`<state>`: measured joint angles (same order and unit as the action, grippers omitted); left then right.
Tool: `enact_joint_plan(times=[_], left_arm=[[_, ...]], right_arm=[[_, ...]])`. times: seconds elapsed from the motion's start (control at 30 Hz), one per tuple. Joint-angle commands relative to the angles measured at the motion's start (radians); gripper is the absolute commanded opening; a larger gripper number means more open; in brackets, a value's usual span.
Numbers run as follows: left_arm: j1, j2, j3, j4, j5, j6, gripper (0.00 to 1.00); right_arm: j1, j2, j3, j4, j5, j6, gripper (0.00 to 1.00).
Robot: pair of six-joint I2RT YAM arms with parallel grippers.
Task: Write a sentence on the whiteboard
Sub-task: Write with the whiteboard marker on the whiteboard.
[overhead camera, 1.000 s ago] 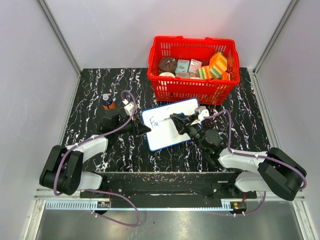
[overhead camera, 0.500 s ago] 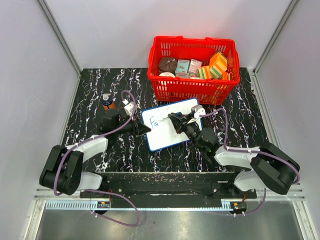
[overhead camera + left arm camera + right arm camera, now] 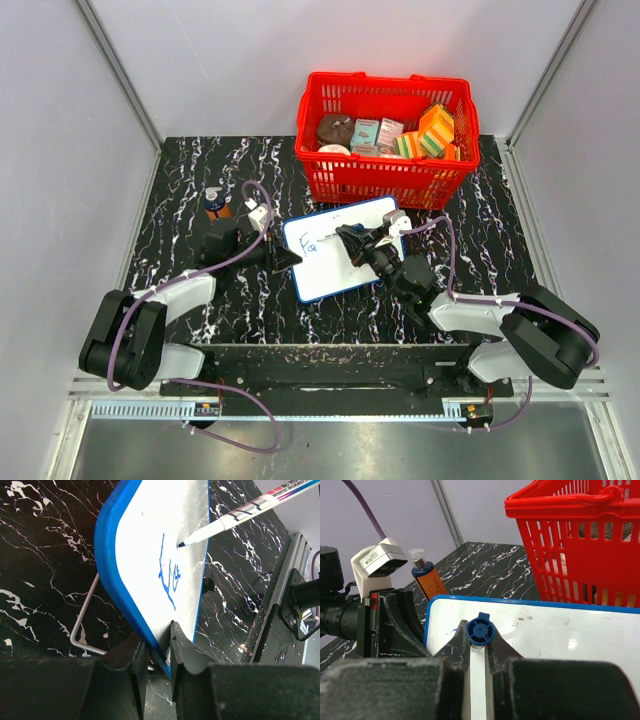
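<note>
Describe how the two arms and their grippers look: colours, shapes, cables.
Both arms are alike: the left arm and the right arm have white link shells between bulky, rounded black joints. A thin purple cable runs loosely along each. The left gripper and the right gripper are black with two flat fingers, and each wrist carries a small white camera box.

You have the whiteboard (image 3: 335, 275) at the middle of the table (image 3: 200, 165), with the basket (image 3: 385, 178) just behind it at its 1 o'clock. The bottle (image 3: 215, 203) stands apart at its 10 o'clock. The left gripper (image 3: 290, 258) clamps the board's 9 o'clock edge. The right gripper (image 3: 350, 238) reaches over it from 4 o'clock with the marker (image 3: 240, 514), whose tip seems to touch just beside the sentence (image 3: 169, 575).
</note>
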<state>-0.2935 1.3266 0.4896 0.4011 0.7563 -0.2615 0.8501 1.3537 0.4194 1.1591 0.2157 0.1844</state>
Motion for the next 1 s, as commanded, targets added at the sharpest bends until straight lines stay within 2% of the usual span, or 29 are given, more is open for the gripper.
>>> enact_joint_plan(times=[0.0,0.63,0.97], left_arm=[[0.005,0.022,0.015,-0.002,-0.089,0.139,0.0],[0.005,0.019,0.017,-0.004,-0.092,0.14,0.0],[0.005,0.019,0.015,-0.004,-0.092,0.139,0.0]], right_arm=[[0.006,-0.018,0.002,0.054,-0.01,-0.005,0.0],[0.006,0.039,-0.004,0.076,0.002,0.009,0.0],[0.006,0.015,-0.011,0.047,0.047,0.001,0.0]])
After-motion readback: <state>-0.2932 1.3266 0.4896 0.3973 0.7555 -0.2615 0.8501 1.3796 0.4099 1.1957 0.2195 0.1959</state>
